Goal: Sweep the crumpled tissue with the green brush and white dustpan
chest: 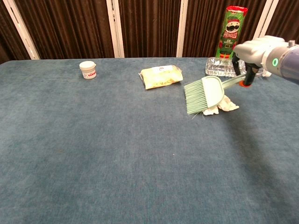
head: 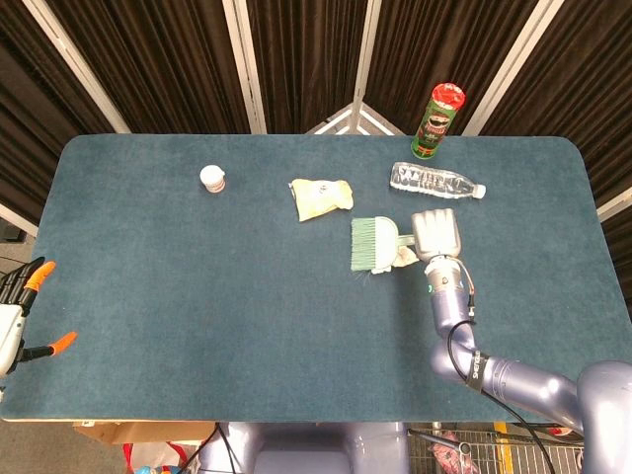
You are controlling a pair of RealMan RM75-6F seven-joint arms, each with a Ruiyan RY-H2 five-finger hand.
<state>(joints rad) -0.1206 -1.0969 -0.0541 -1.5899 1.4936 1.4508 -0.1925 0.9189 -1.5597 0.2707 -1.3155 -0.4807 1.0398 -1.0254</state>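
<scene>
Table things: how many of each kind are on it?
Brush: 1
Crumpled tissue: 1
Water bottle: 1
Chips can: 1
Small white jar: 1
Yellow snack packet: 1
Total: 6

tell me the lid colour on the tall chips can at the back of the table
Red, on the tall green cardboard chips can; clearest in the head view.

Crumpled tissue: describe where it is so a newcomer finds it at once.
On the blue table, look to the right hand holding the green brush. The crumpled tissue lies just under the brush head, the only white wrinkled wad, nearer than the clear bottle.
</scene>
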